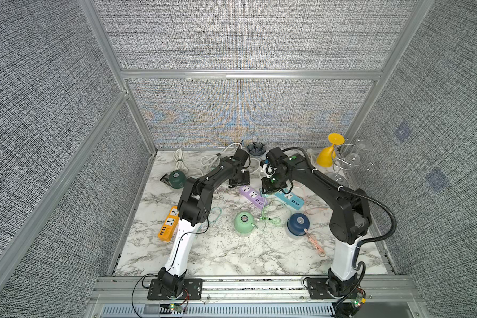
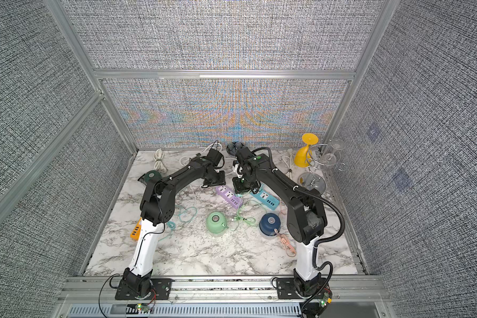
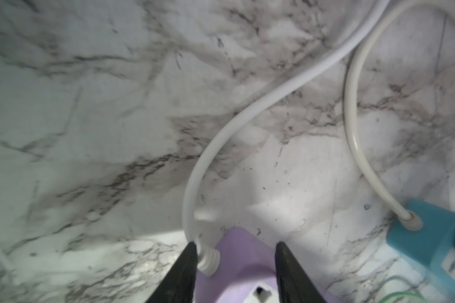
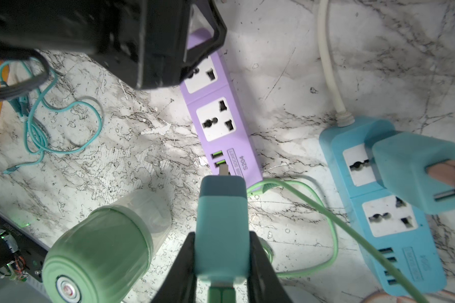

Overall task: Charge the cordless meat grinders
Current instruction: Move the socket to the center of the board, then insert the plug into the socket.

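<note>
Grey woven panels are walling in a marble-patterned surface (image 1: 232,256), where three cordless meat grinders are standing upright. In both top views the dark green grinder (image 1: 177,179) is sitting toward the far left, beside the left arm. The mint green grinder (image 1: 244,221) and the navy blue grinder (image 1: 299,222) are sitting apart from each other nearer the front, between the two arms.

A purple power strip (image 4: 217,120) and a blue power strip (image 4: 418,257) are lying just behind those two. An orange power strip (image 1: 168,223) is lying by the left arm.

The right pincer (image 4: 222,236) is clamping a teal charger block (image 4: 222,204), whose metal tip is pointing at the purple strip's USB ports, still held above them. A light green cable (image 4: 335,244) is looping on the surface beside it.

The left pincer (image 3: 234,246) is straddling the cord end of the purple strip with its jaws standing apart. Whether they are squeezing the strip cannot be told.
</note>
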`<state>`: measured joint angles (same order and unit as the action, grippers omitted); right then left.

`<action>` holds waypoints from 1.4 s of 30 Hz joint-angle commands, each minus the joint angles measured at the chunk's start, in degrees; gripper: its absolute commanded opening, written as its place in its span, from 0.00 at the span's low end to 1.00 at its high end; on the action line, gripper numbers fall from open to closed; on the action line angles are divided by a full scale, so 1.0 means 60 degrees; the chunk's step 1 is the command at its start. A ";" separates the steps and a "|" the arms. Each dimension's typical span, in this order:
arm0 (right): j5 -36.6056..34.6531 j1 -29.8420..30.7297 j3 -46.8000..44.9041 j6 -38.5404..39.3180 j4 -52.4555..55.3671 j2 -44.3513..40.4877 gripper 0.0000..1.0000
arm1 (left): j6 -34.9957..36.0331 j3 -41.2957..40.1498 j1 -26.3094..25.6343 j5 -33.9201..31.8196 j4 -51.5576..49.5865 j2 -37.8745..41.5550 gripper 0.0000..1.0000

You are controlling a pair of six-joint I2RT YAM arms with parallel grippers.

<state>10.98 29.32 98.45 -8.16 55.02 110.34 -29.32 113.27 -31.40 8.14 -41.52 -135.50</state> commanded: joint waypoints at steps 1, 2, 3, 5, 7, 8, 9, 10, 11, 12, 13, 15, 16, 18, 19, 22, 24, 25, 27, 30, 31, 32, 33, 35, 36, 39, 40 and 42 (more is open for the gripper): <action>-0.0028 -0.0009 -0.0148 0.0247 -0.0001 -0.0197 0.00 | 0.0392 -0.0066 -0.0127 0.0481 -0.0302 -0.0055 0.45; -0.0040 -0.0009 -0.0213 0.0262 0.0000 -0.0249 0.00 | 0.0512 -0.0101 -0.0168 0.0560 -0.0282 -0.0074 0.44; -0.0043 -0.0009 -0.0286 0.0276 0.0013 -0.0311 0.00 | 0.0655 -0.0200 -0.0233 0.0658 -0.0212 -0.0020 0.43; -0.0071 -0.0009 -0.0435 0.0302 0.0014 -0.0440 0.00 | 0.1013 -0.0361 -0.0352 0.0767 -0.0121 0.0093 0.43; -0.0109 -0.0024 -0.0571 0.0342 0.0027 -0.0528 0.00 | 0.1395 -0.0493 -0.0485 0.0790 -0.0069 0.0194 0.43; -0.0084 -0.0038 -0.0628 0.0371 0.0061 -0.0549 0.00 | 0.1592 -0.0572 -0.0536 0.0960 -0.0033 0.0246 0.43; -0.0045 -0.0038 -0.0668 0.0413 0.0125 -0.0556 0.00 | 0.1752 -0.0693 -0.0580 0.1084 0.0051 0.0332 0.43; 0.0009 -0.0038 -0.0691 0.0455 0.0203 -0.0549 0.00 | 0.1831 -0.0791 -0.0631 0.1109 0.0101 0.0402 0.43; 0.0054 -0.0038 -0.0714 0.0528 0.0322 -0.0522 0.00 | 0.1897 -0.0851 -0.0679 0.1219 0.0144 0.0447 0.43; 0.0094 -0.0038 -0.0734 0.0588 0.0442 -0.0473 0.00 | 0.1915 -0.0902 -0.0693 0.1351 0.0177 0.0476 0.43; 0.0128 -0.0038 -0.0757 0.0637 0.0524 -0.0468 0.00 | 0.1869 -0.0965 -0.0700 0.1426 0.0230 0.0504 0.43; 0.0205 -0.0038 -0.0822 0.0701 0.0704 -0.0461 0.00 | 0.1725 -0.1176 -0.0729 0.1855 0.0533 0.0611 0.43; 0.0242 -0.0038 -0.0840 0.0701 0.0763 -0.0466 0.00 | 0.1622 -0.1284 -0.0757 0.1972 0.0680 0.0678 0.43; 0.0372 -0.0038 -0.0889 0.0716 0.0914 -0.0512 0.00 | 0.1325 -0.1639 -0.0778 0.2363 0.1129 0.0859 0.43; 0.0407 -0.0027 -0.0894 0.0705 0.0988 -0.0519 0.00 | 0.1199 -0.1808 -0.0787 0.2491 0.1324 0.0948 0.43; 0.0509 0.0018 -0.0955 0.0687 0.1112 -0.0578 0.00 | 0.0821 -0.2223 -0.0806 0.2611 0.1790 0.1203 0.43; 0.0611 0.0057 -0.0981 0.0698 0.1167 -0.0543 0.00 | 0.0677 -0.2272 -0.0796 0.2393 0.1813 0.1388 0.48; 0.0629 0.0075 -0.0962 0.0712 0.1219 -0.0500 0.00 | 0.0619 -0.2212 -0.0780 0.2095 0.1667 0.1463 0.53; 0.0660 0.0122 -0.0910 0.0795 0.1352 -0.0343 0.00 | 0.0400 -0.1950 -0.0618 0.1376 0.1187 0.1582 0.63; 0.0581 0.0152 -0.0740 0.0904 0.1629 -0.0047 0.00 | -0.0058 -0.1939 -0.0185 0.0596 0.0759 0.1988 0.69; 0.0530 0.0152 -0.0698 0.0921 0.1688 0.0025 0.00 | -0.0143 -0.2033 -0.0088 0.0356 0.0693 0.2202 0.70; 0.0428 0.0150 -0.0655 0.0921 0.1761 0.0097 0.00 | -0.0161 -0.2159 0.0011 0.0058 0.0631 0.2477 0.70; 0.0346 0.0166 -0.0613 0.0943 0.1838 0.0160 0.00 | -0.0141 -0.2302 0.0063 -0.0212 0.0586 0.2743 0.70; 0.0268 0.0167 -0.0511 0.0936 0.1888 0.0231 0.00 | -0.0090 -0.2585 0.0119 -0.0595 0.0547 0.3305 0.71; 0.0276 0.0167 -0.0448 0.0943 0.1875 0.0242 0.00 | -0.0048 -0.2750 0.0134 -0.0644 0.0555 0.3520 0.71; 0.0175 0.0182 -0.0155 0.0956 0.1865 0.0374 0.00 | 0.0008 -0.3133 0.0160 -0.0655 0.0577 0.4025 0.72; 0.0101 0.0174 0.0014 0.1004 0.1908 0.0483 0.00 | 0.0038 -0.3255 0.0163 -0.0618 0.0570 0.4091 0.72; 0.0018 0.0182 0.0324 0.1099 0.2018 0.0751 0.00 | -0.0005 -0.3592 0.0164 -0.0550 0.0734 0.4213 0.71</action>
<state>12.27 30.35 98.80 -2.66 65.49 113.69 -29.52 93.54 -30.33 5.98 -36.73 -110.52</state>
